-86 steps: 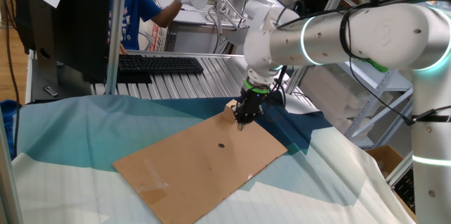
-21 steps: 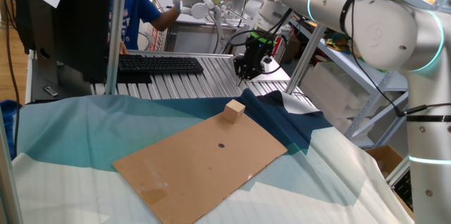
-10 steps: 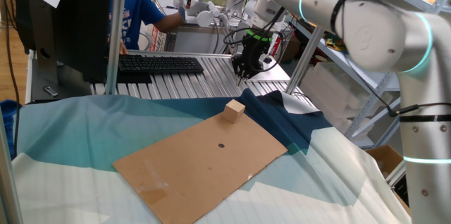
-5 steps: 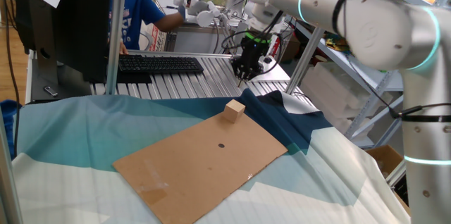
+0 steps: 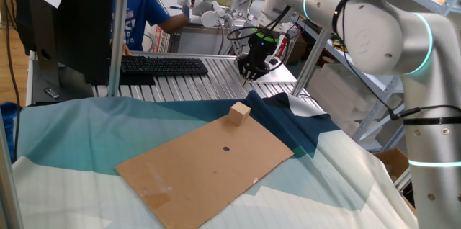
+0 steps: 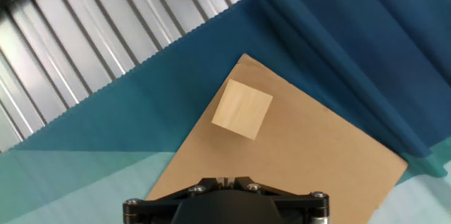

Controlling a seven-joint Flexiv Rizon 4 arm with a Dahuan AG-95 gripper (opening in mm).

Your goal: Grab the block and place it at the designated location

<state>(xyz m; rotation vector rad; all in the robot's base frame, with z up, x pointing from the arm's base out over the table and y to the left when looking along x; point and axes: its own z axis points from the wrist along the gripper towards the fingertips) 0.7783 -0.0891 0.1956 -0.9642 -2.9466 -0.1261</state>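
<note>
Seemingly empty, gripper hovers well above block.

The block looks like pale, unfinished wood, matt, with faint grain on its top face. The board under it reads as brown cardboard, dull and smooth apart from a few light scuffs near its lower left corner. The cloth beneath is fabric in teal, pale and dark blue panels, matt and creased, with a zigzag-cut edge in the hand view. In the upper middle of the fixed view, the ribbed surface is bare metal with a soft sheen. The arm has a glossy pale shell, and the gripper is matt black.
</note>
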